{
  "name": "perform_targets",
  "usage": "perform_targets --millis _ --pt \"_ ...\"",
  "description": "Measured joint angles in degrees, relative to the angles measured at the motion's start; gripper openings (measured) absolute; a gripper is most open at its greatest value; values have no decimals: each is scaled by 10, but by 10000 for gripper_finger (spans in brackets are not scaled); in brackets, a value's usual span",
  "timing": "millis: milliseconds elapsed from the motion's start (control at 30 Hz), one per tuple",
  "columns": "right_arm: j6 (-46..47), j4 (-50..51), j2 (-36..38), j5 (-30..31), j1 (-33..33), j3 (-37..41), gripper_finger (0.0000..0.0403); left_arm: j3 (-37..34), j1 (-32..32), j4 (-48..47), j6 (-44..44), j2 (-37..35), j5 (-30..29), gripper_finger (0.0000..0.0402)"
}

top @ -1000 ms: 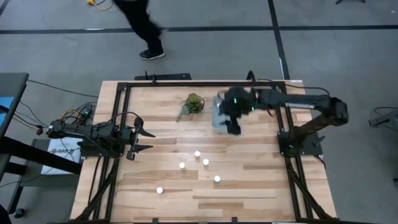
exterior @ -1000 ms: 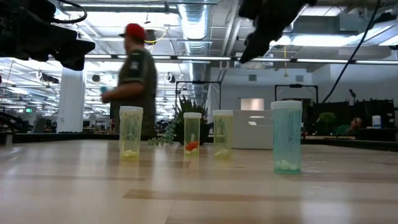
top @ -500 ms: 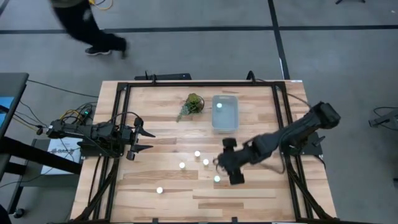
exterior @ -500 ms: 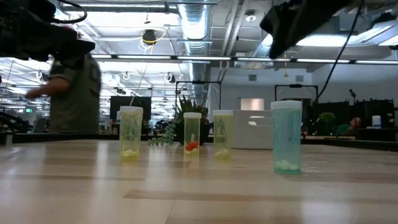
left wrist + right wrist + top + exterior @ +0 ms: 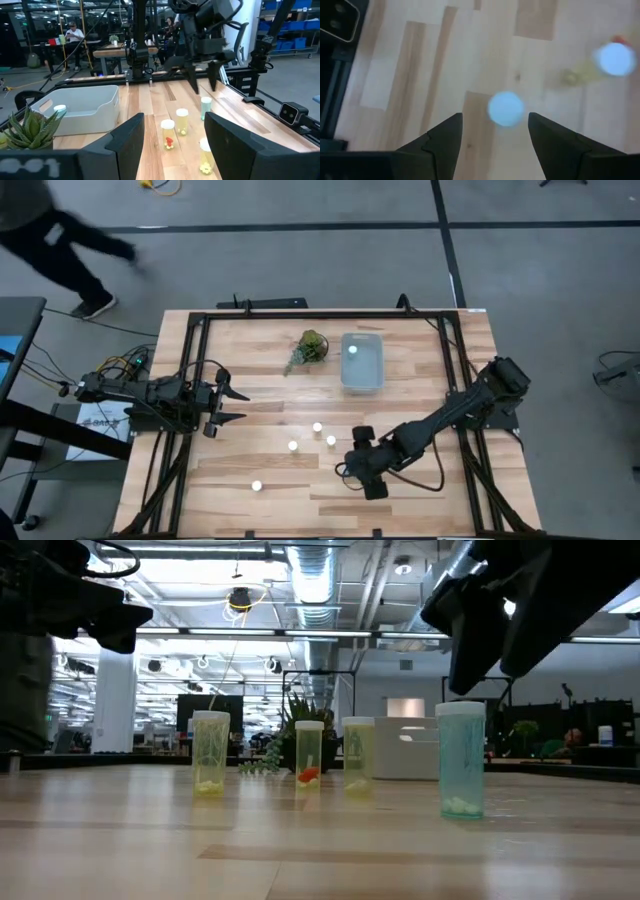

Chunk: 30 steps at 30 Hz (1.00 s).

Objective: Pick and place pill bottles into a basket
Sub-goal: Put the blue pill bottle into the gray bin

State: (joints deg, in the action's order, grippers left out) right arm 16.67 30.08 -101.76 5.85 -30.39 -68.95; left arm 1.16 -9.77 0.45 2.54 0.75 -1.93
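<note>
High view: the right hand hangs low over the front middle of the wooden desk, directly above one pill bottle. That bottle is hidden under the hand here. In the right wrist view its pale round cap sits on the desk between the two dark fingers, which stand spread apart and released, touching nothing. A second bottle lies beyond it in that view, blurred. In the low view the same hand hovers just above the tall clear bottle with a bluish cast.

Just behind the right hand stand two more pill bottles and, with another a little farther off on the side toward the left arm, and one more well apart near the front of the desk. The basket sits well behind the right hand, near the back of the desk, with one bottle already inside it. A green plant sprig lies just beside the basket.

The left hand waits at the left edge of the desk, its fingers open and empty, far from every bottle.
</note>
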Motion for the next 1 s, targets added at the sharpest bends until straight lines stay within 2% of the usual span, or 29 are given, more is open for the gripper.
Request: perform_targets --millis 100,700,1000 --pt "-5 -15 -12 -17 2 0 221 0 0 0 0 0 0 199" --pt "-36 -19 -14 -17 42 0 221 0 0 0 -4 0 0 199" --pt "-32 -35 -17 -41 37 0 221 0 0 0 -3 0 0 199"
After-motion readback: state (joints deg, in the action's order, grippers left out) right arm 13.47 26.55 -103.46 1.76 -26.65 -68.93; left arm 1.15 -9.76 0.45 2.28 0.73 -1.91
